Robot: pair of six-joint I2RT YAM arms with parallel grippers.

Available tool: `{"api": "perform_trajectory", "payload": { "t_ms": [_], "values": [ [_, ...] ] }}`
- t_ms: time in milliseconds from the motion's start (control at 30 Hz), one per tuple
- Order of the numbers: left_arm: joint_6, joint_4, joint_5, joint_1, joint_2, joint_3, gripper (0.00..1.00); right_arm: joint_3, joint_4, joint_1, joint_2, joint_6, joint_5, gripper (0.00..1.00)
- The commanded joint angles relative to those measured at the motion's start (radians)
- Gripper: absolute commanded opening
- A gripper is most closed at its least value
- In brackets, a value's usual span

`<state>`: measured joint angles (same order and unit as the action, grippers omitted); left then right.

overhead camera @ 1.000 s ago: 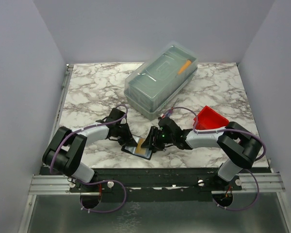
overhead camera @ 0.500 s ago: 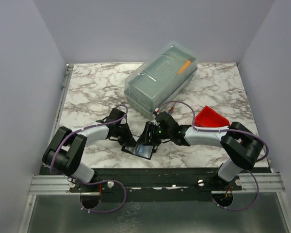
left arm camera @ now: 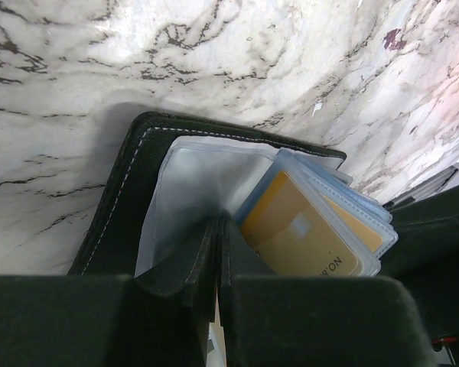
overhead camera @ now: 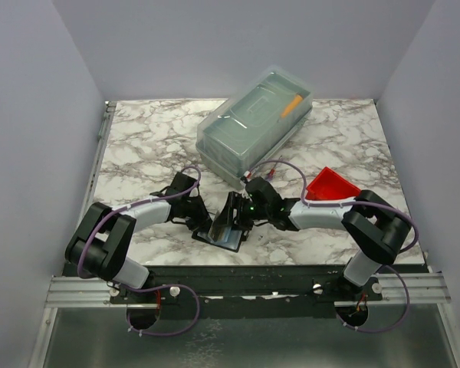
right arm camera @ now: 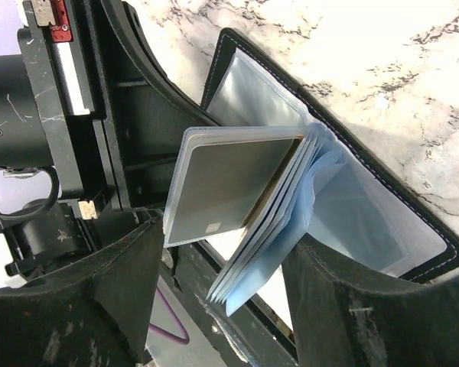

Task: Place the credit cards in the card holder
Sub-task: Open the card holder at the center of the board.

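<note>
Right gripper gapes wide, fingers straddling the fanned clear sleeves of the card holder, which lies open just ahead, long axis slanting away. Left gripper pinches its opposite flap (steadying it, I judge). One gold card sits sleeved; another shows in the sleeve behind it.

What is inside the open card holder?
The card holder holds clear plastic sleeves; a gold card sits in one and another in the sleeve behind it. The other sleeves overlap, so whether they hold more cards cannot be seen.
</note>
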<state>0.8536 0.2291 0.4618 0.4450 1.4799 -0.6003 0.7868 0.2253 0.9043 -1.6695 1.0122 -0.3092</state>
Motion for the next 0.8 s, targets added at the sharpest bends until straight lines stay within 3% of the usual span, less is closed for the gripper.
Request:
{"api": "perform_trajectory", "payload": {
  "t_ms": [0,167,467,600,767],
  "values": [
    [-0.021,0.062,-0.069,0.001,0.023,0.048,0.09,-0.036,0.093,0.005,0.011,0.004,-0.017,0.66],
    [-0.021,0.062,-0.064,0.002,0.015,0.051,0.09,-0.051,0.143,0.005,0.015,0.009,-0.029,0.68],
    [-0.012,0.069,-0.025,-0.026,-0.028,0.054,0.32,-0.083,0.162,0.005,0.048,0.013,-0.015,0.62],
    [0.004,0.088,-0.006,-0.046,-0.050,0.049,0.34,-0.092,0.181,0.005,0.049,0.010,-0.027,0.62],
    [0.006,0.128,0.019,-0.078,-0.074,0.029,0.46,-0.102,0.198,0.005,0.067,0.004,-0.030,0.62]
  ]
}}
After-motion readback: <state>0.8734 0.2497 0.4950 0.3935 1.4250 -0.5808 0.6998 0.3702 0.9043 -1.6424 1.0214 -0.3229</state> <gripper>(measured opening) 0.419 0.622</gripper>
